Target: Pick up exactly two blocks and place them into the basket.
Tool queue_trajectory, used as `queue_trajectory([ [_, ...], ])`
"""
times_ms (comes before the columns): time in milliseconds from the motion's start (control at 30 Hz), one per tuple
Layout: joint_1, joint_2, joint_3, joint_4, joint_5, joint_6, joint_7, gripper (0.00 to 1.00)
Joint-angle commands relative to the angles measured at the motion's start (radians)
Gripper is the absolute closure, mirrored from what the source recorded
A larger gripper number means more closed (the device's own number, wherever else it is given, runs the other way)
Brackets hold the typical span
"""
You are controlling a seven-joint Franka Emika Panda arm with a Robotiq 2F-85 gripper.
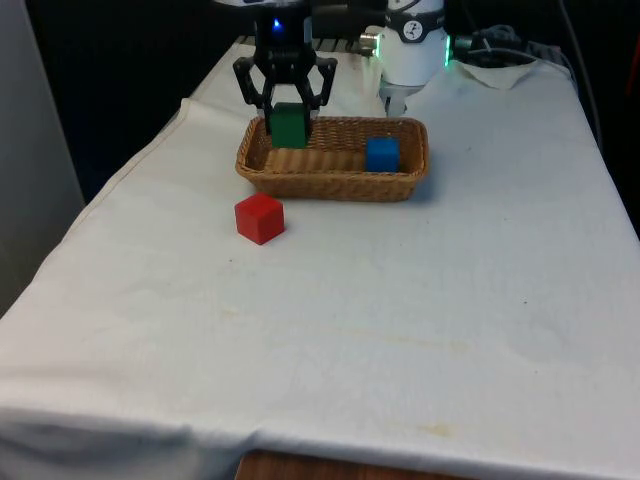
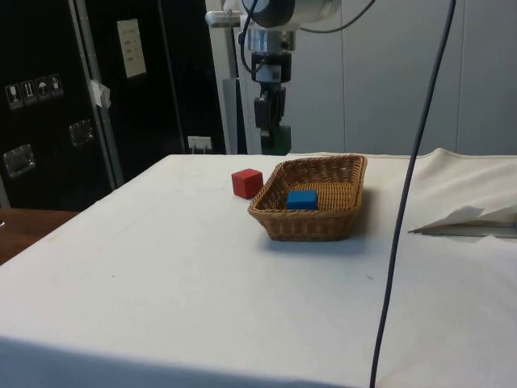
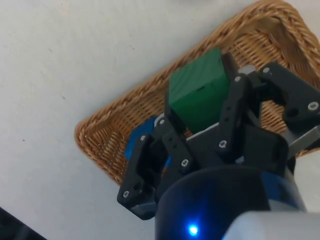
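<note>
My gripper [image 1: 289,118] is shut on a green block [image 1: 290,127] and holds it over the end of the wicker basket [image 1: 330,188] at the front view's left. The side view has the green block [image 2: 279,139] hanging clear of the basket [image 2: 307,226], just above its far rim. A blue block [image 1: 382,154] lies inside the basket near its other end. A red block [image 1: 260,218] sits on the cloth just in front of the basket's left corner. In the wrist view the green block [image 3: 197,95] sits between the fingers with the basket [image 3: 115,135] and the blue block [image 3: 134,142] below.
The robot's white base [image 1: 410,50] stands right behind the basket. Rumpled cloth [image 1: 500,70] lies at the far right corner. A dark cable [image 2: 412,162] hangs down in the side view's foreground. The table's near half is bare white cloth [image 1: 350,330].
</note>
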Motion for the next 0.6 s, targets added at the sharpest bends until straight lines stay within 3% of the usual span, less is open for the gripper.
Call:
queue_trajectory([
  [0, 0.000, -0.001, -0.001, -0.004, 0.000, 0.002, 0.001, 0.99],
  [33, 0.005, -0.006, -0.009, -0.016, -0.016, 0.018, 0.017, 0.99],
  [233, 0.004, -0.018, -0.014, -0.051, -0.017, 0.048, 0.028, 0.99],
  [267, -0.001, -0.013, -0.005, -0.040, 0.000, 0.032, 0.012, 0.99],
  [300, 0.004, -0.020, -0.015, -0.057, -0.018, 0.052, 0.029, 0.99],
  [500, -0.001, -0.033, -0.012, -0.080, 0.000, 0.061, 0.017, 0.99],
  [567, 0.003, -0.040, -0.022, -0.106, -0.015, 0.092, 0.036, 0.99],
])
